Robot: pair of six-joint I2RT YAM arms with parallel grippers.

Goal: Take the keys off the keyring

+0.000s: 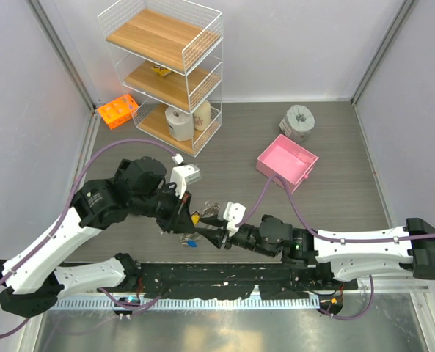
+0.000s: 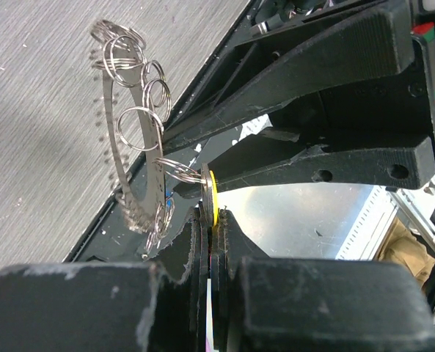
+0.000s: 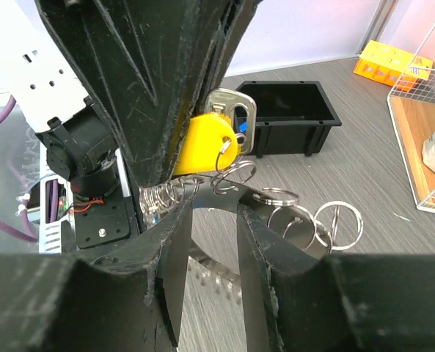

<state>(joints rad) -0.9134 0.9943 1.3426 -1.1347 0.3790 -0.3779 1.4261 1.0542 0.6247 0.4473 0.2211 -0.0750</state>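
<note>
My left gripper (image 2: 214, 217) is shut on the yellow-headed key (image 2: 214, 195), edge-on between its pads. That key hangs by a small split ring from the keyring (image 2: 114, 154), a flat silver band with a toothed rim carrying several split rings (image 2: 140, 117). My right gripper (image 3: 215, 202) meets it head-on; its jaws stand apart and the keyring band (image 3: 217, 192) lies across its fingertips. The yellow key (image 3: 202, 143) and a silver key (image 3: 235, 108) show just beyond. In the top view both grippers, left (image 1: 186, 220) and right (image 1: 216, 233), meet above the table's front; a blue-headed key (image 1: 190, 240) hangs below.
A pink box (image 1: 287, 160) and a grey roll (image 1: 299, 121) sit at the back right. A wire shelf (image 1: 169, 66) and an orange rack (image 1: 117, 111) stand at the back left. A black tray (image 3: 287, 110) lies beyond the grippers. The base rail runs along the near edge.
</note>
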